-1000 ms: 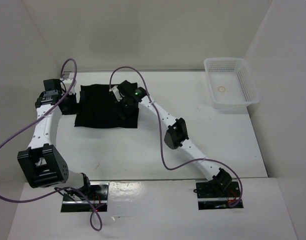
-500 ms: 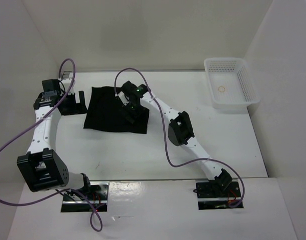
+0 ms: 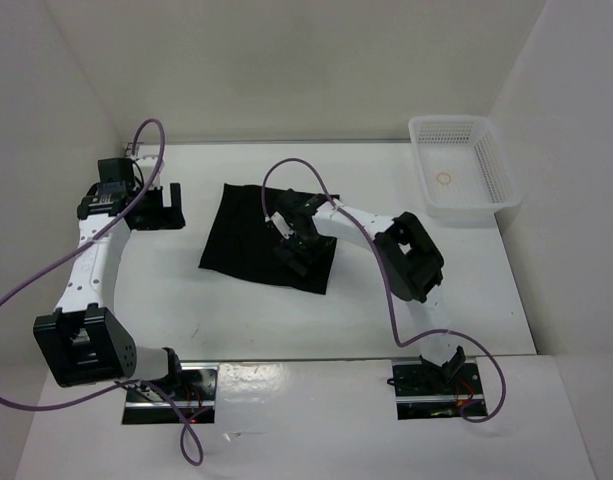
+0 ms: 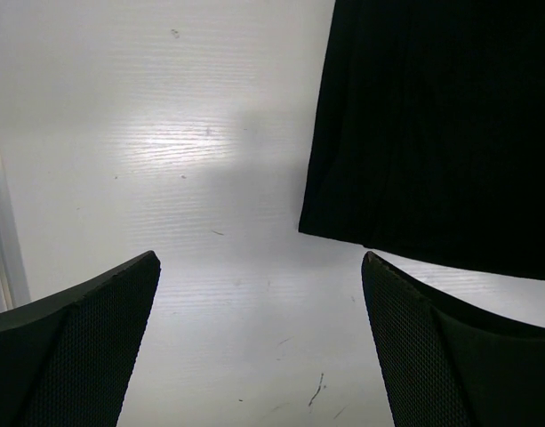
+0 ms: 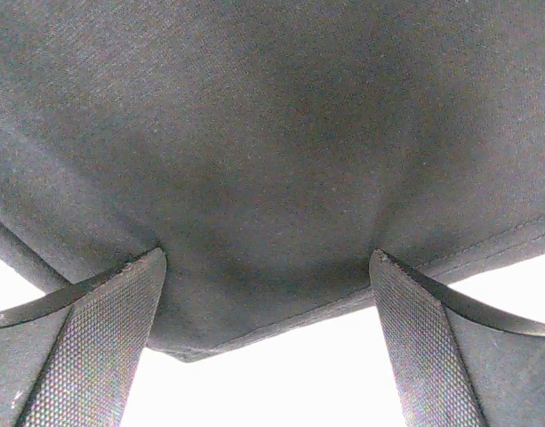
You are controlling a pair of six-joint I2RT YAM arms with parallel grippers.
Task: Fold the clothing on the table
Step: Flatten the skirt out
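Looking from the left, you have your left hand hovering wide open over bare tabletop, just beside the clothing. That black cloth lies flat mid-tabletop; your right hand, fingers spread wide, seems to press its right corner.

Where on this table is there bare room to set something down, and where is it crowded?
Bare table lies along the near edge before the clothing, and between it and the basket. A narrower strip separates the clothing from the open left gripper. Crowded: the clothing's right part, under the open right gripper.
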